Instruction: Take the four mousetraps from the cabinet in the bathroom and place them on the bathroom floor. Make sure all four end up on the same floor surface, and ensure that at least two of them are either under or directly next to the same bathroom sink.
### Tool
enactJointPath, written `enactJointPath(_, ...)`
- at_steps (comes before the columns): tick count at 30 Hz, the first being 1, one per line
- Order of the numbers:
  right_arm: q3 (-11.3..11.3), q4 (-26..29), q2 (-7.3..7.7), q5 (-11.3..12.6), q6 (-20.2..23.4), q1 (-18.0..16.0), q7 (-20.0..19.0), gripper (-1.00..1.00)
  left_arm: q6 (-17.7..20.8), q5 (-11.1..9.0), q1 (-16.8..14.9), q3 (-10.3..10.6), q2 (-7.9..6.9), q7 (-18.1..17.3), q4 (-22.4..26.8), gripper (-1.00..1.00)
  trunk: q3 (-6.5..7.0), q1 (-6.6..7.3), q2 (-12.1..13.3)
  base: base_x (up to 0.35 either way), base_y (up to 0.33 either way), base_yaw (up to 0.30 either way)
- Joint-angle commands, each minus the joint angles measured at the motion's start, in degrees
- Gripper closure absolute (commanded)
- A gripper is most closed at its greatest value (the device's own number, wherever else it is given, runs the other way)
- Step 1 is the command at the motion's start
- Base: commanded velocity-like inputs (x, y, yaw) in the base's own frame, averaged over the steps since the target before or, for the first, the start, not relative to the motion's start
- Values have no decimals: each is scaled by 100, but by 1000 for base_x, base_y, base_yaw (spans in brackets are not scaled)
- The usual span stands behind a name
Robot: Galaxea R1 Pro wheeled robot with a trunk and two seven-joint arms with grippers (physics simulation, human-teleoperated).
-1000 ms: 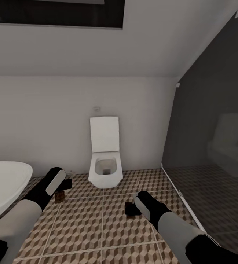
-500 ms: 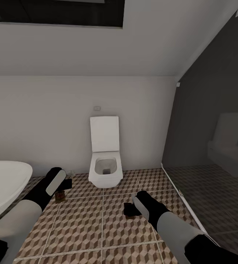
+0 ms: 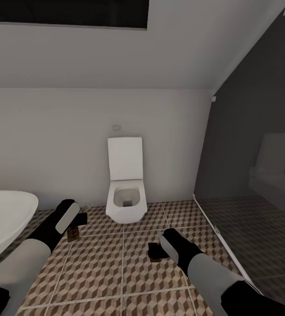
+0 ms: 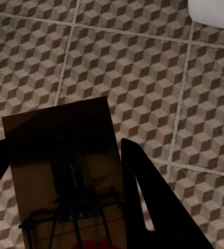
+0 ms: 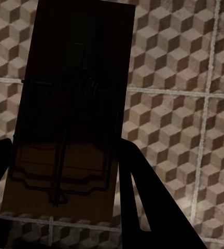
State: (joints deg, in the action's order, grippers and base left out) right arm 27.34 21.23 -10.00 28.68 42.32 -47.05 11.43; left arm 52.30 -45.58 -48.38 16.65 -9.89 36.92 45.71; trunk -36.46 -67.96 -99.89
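Lengthwise, each claw (image 4: 65, 176) (image 5: 65, 176) grips a mousetrap (image 4: 65, 171) (image 5: 73, 104)

Open bathroom floor (image 3: 116, 267) btwn the two arms, bare tile fwd to the toilet (image 3: 125, 193) at the back wall. Left side: white sink (image 3: 4, 224) rim hangs just beside the left arm, tight there. Right side: dark glass shower enclosure (image 3: 256, 175) walls off the right arm's outer side. Tiles under both wrist views lie bare.

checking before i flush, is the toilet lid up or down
Up. The toilet lid stands upright against the wall, leaving the bowl open.
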Motion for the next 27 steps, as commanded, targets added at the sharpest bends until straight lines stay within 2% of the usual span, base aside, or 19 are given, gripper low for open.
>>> enactJointPath(1,25,4,0,63,13,-5,44,100,17,-37,-5,30,-8,52,21,100,-25,-22,-45,0,0,0)
enactJointPath(14,32,4,0,59,13,-5,44,100,23,-25,-5,31,-12,64,141,100,-258,-308,-566,0,0,0)
enactJointPath(20,45,4,0,58,13,-5,44,100,25,-34,-5,32,-5,210,202,100,-366,-440,-807,0,0,0)
enactJointPath(27,205,4,0,58,13,-5,44,100,25,-44,-5,32,-4,338,401,100,-491,-593,-1088,0,0,0)
